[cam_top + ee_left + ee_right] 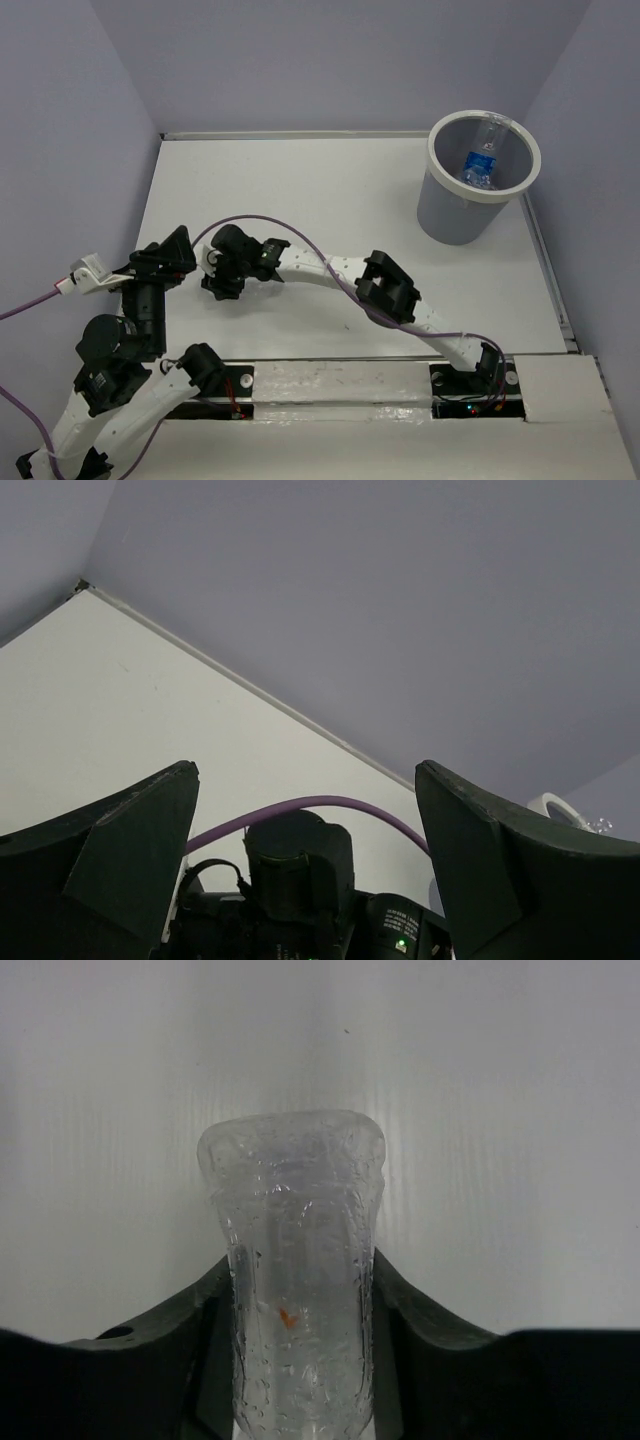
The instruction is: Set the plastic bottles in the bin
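Note:
My right gripper (218,282) reaches far left over the white table and is shut on a clear plastic bottle (292,1190). In the right wrist view the bottle stands out past the gripper (300,1265), with a dark finger (420,1310) pressed against each side. From the top the gripper hides this bottle. The grey bin (455,215) with a white rim stands at the far right and holds a blue-labelled bottle (480,165). My left gripper (172,252) is open and empty, just left of the right gripper, and it shows in the left wrist view (305,780).
A purple cable (300,240) arcs over the right arm and also shows in the left wrist view (330,805). The bin's rim (555,808) peeks in at the right. Grey walls enclose the table on three sides.

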You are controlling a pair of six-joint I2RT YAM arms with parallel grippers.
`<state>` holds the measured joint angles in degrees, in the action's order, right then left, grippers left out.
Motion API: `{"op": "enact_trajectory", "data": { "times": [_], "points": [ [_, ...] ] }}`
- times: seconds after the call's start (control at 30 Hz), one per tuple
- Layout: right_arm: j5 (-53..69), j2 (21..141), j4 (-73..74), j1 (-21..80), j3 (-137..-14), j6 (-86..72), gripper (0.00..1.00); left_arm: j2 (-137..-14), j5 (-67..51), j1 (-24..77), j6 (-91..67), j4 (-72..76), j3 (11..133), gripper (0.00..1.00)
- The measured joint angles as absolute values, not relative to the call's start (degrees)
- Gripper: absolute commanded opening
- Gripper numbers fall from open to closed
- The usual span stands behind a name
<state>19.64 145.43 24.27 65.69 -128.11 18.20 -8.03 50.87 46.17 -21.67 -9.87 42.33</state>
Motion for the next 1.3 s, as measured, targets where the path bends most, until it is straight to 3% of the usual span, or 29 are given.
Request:
{"op": "enact_trajectory", "data": {
  "times": [0.23, 0.37, 0.57, 0.73, 0.87, 1.17, 1.3],
  "points": [
    [11.4, 135.39, 12.67, 64.58, -113.38, 16.05, 0.33, -8.19, 49.89, 45.41, -21.71, -9.67, 41.95, 0.99],
    [4.08, 121.3, 4.29, 60.05, -100.92, 15.05, 0.31, -8.49, 48.97, 45.19, -21.74, -9.63, 41.89, 0.99],
    [-8.14, 92.62, -14.31, 37.45, -84.77, 11.62, 0.25, -9.58, 46.52, 44.64, -21.76, -9.5, 41.87, 0.99],
    [-18.06, 80.95, -26.81, 19.75, -81.17, 9.39, 0.24, -11.42, 43.16, 43.03, -21.76, -9.19, 41.85, 0.99],
    [-20.86, 80.03, -34.3, 13.93, -80.09, 7.2, 0.24, -12.4, 40.38, 41.06, -21.76, -8.78, 41.78, 0.99],
    [-22.09, 92.4, -37.91, 8.43, -78.7, 4.16, 0.24, -13.91, 37.39, 39.35, -21.76, -8.38, 41.69, 0.99],
    [-22.0, 93.01, -39.64, 7.49, -73.54, 2.52, 0.33, -14.15, 36.49, 38.35, -21.74, -8.27, 41.69, 0.99]
  ]
}}
